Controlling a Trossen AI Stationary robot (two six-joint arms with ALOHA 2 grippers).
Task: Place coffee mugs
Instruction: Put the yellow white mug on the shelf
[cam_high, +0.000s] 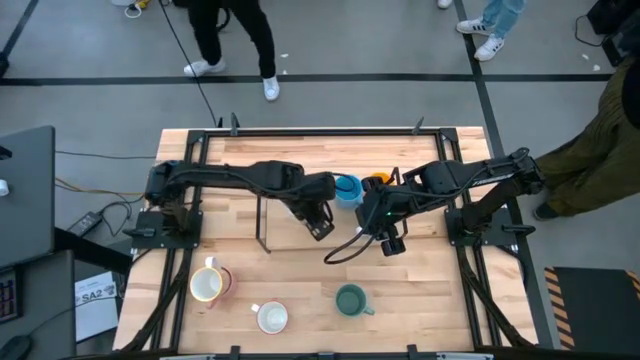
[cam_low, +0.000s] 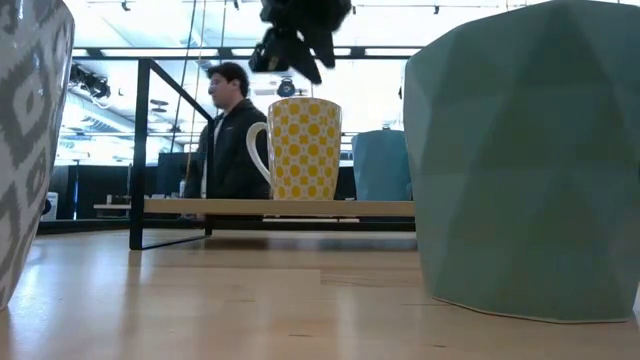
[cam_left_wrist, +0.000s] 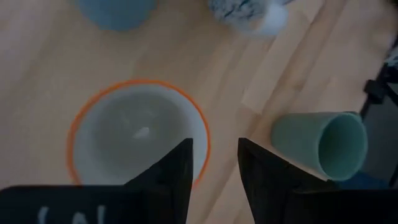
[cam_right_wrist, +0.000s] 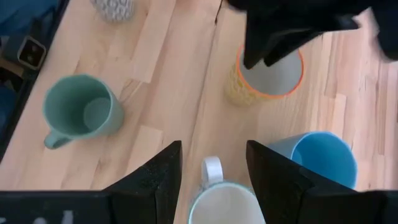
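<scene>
My left gripper (cam_left_wrist: 214, 165) hangs open just above a yellow dotted mug with an orange rim (cam_left_wrist: 134, 134). One finger is over the mug's hollow and the other outside its wall. The low view shows a gap between the left gripper (cam_low: 300, 55) and the mug (cam_low: 305, 148), which stands upright on its base. My right gripper (cam_right_wrist: 214, 168) is open over a white mug (cam_right_wrist: 225, 204), whose handle (cam_right_wrist: 212, 169) shows between the fingers. A blue mug (cam_right_wrist: 323, 158) stands beside it. In the high view the left gripper (cam_high: 322, 222) and right gripper (cam_high: 392, 243) are mid-table.
A green mug (cam_high: 350, 300), a grey-patterned white mug (cam_high: 272, 317) and a white-and-pink mug (cam_high: 208, 284) stand toward the near edge. A blue mug (cam_high: 347, 188) and an orange one (cam_high: 375, 181) sit mid-table. A black wire frame (cam_high: 264, 215) stands left of centre. People are beyond the far edge.
</scene>
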